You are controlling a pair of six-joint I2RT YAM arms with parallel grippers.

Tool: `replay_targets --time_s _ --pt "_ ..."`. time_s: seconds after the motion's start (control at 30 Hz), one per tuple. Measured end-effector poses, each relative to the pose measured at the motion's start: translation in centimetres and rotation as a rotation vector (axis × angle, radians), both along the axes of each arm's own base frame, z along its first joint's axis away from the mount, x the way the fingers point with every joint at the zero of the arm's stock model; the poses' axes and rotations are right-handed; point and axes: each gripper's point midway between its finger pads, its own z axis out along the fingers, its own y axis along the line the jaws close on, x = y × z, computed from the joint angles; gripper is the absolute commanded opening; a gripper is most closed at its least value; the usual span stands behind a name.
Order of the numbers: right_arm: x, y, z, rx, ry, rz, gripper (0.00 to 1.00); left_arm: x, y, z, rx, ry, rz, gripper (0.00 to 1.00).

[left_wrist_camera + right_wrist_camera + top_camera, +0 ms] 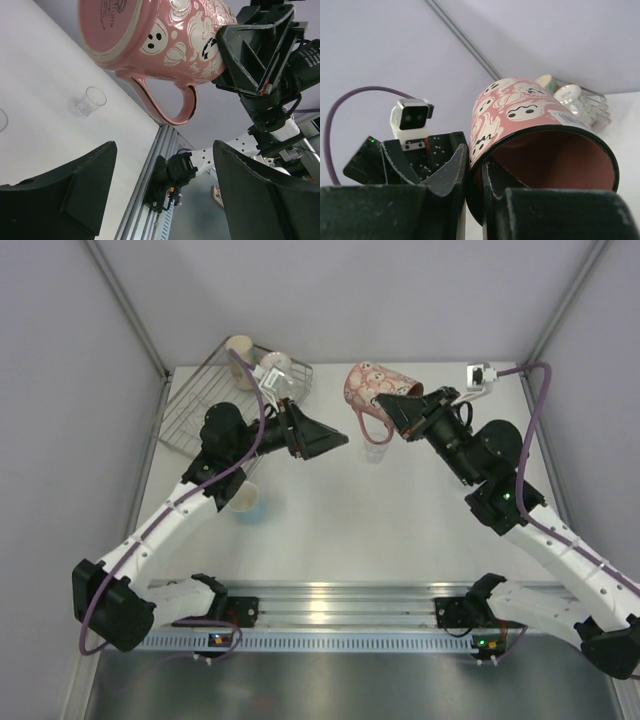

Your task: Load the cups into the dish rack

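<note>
Right gripper (395,405) is pinched tight on the rim of the pink ghost-print mug (368,388), one finger inside and one outside. The mug hangs tipped on its side above the table's (400,530) 12 o'clock edge, handle dangling. Left gripper (322,438) waits at the mug's 8 o'clock, jaws spread wide, nothing in them, pointed at the mug.

This reads as transport, maybe a handover. The mug has to travel toward 9 o'clock and into the dish rack (190,425) at the table's 10 o'clock corner. A cream mug (240,345) and a white mug (277,370) sit at its far end, and the near end looks open.

Watch the clear glass (375,453) right under the handle, and the light blue cup (250,502) beside the left arm.
</note>
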Motion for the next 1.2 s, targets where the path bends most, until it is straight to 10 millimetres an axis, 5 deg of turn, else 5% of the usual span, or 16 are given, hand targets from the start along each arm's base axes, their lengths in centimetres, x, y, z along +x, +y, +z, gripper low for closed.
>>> replay_targets --time_s 0.23,0.53,0.77,0.87,1.0,1.2 --pt "0.1 2.5 1.2 0.17 -0.011 0.12 0.0 0.1 -1.0 2.6 -0.11 -0.082 -0.054 0.85" --pt "-0.1 4.6 0.8 0.262 -0.007 0.236 0.0 -0.2 -2.9 2.1 -0.154 -0.024 -0.128 0.74" --pt "-0.9 4.6 1.7 0.322 -0.044 0.284 0.0 -0.5 -2.7 2.8 -0.204 0.004 -0.138 0.34" --pt "-1.4 4.7 1.7 0.324 -0.069 0.311 0.0 -0.4 -2.6 2.6 -0.227 0.076 -0.136 0.0" --pt "-1.7 4.5 1.3 0.335 -0.075 0.317 0.04 -0.8 -2.8 2.2 -0.225 0.102 -0.152 0.0" --pt "-2.0 4.0 0.0 0.308 -0.056 0.299 0.34 -0.7 -2.9 1.0 -0.196 0.112 -0.138 0.0"
